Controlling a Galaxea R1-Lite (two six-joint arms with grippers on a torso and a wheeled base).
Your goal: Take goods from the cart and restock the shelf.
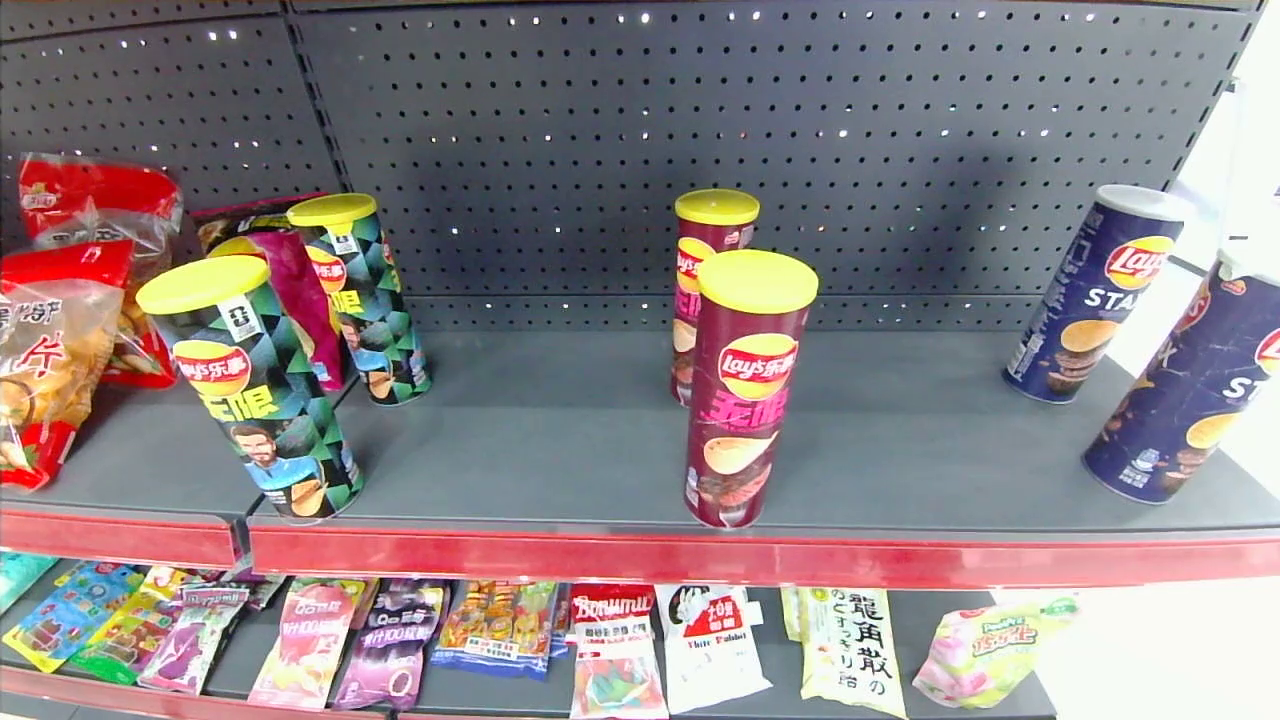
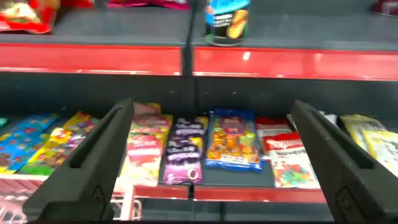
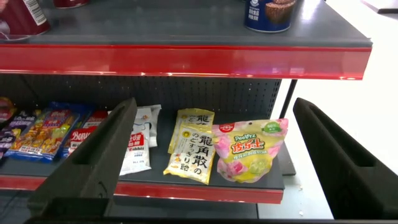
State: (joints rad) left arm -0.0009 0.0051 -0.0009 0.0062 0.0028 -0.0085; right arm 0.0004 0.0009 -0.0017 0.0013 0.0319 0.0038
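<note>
Left claw (image 2: 208, 121) and right claw (image 3: 214, 115) spread wide, both empty, facing the shelf (image 1: 560, 440); chip cans (image 1: 748, 390) upright on it.

A shop is shown by a pegboard-backed shelf (image 1: 900, 440) edged with red price rails (image 1: 760, 557), stocked with chip canisters (image 1: 745, 390) and snack packets (image 1: 615, 650).
</note>
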